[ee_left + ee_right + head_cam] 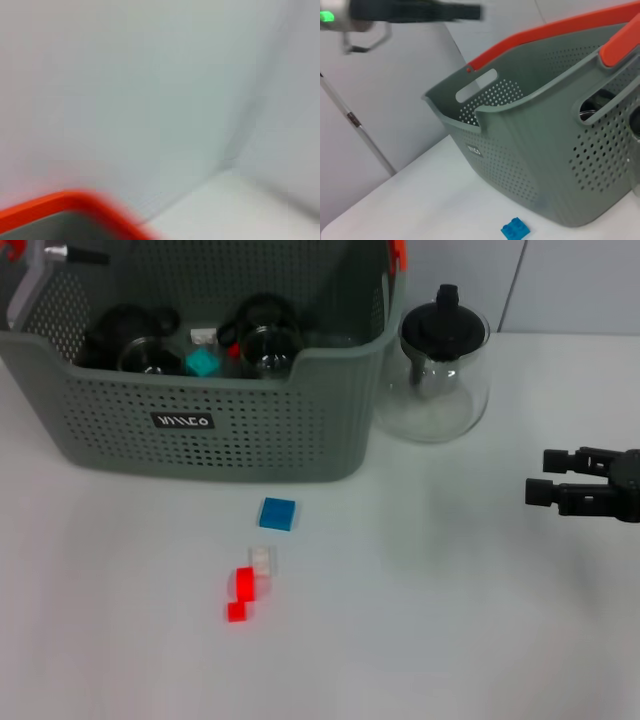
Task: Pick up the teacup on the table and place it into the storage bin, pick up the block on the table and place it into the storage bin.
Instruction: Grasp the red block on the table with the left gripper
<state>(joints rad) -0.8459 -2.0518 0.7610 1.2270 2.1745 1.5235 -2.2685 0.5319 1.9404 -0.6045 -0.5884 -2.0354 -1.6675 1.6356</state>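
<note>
Blocks remain on the table [480, 640]: a blue block [277, 513] lies just before the storage bin [200, 430], looking small, light, rigid and slick, best pinched across its flat sides. Teacups seem already binned. Right gripper [540, 476] hovers well apart, jaws fully open; left gripper's [90, 256] jaws cannot be judged.

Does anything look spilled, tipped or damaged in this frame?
Nothing stands out. The storage bin sits upright with glassware inside, the glass teapot stands upright beside it, and loose blocks, such as the blue block, lie on the table.
</note>
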